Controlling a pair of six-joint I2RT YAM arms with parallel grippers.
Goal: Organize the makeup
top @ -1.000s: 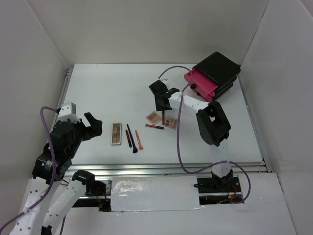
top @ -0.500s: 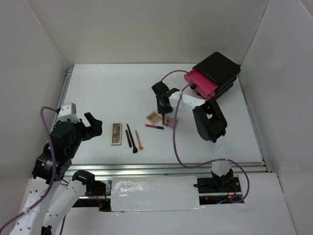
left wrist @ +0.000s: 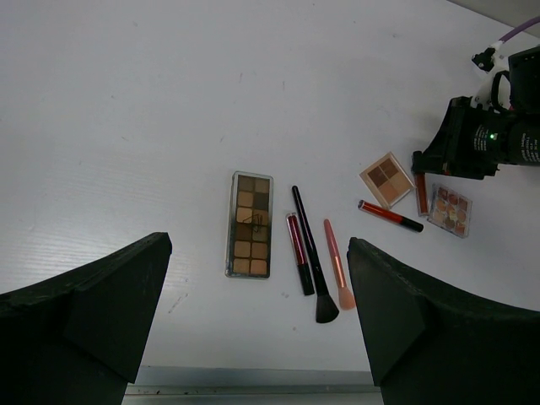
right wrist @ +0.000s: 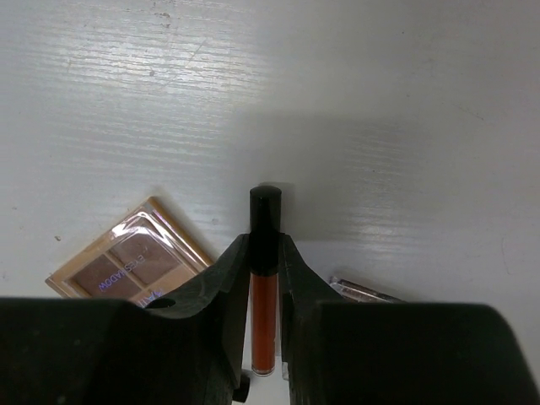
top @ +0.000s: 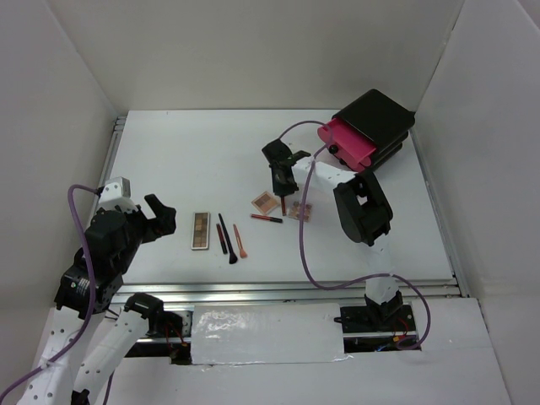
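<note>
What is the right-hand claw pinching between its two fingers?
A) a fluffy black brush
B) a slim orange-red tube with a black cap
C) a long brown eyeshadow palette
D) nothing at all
B: the right wrist view shows the slim orange-red tube with a black cap clamped between the two fingers of the right gripper, its cap poking out past the fingertips.

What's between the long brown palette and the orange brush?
A red stick, beside the brown palette, then a black brush, beside the orange brush. The left wrist view shows it.
</note>
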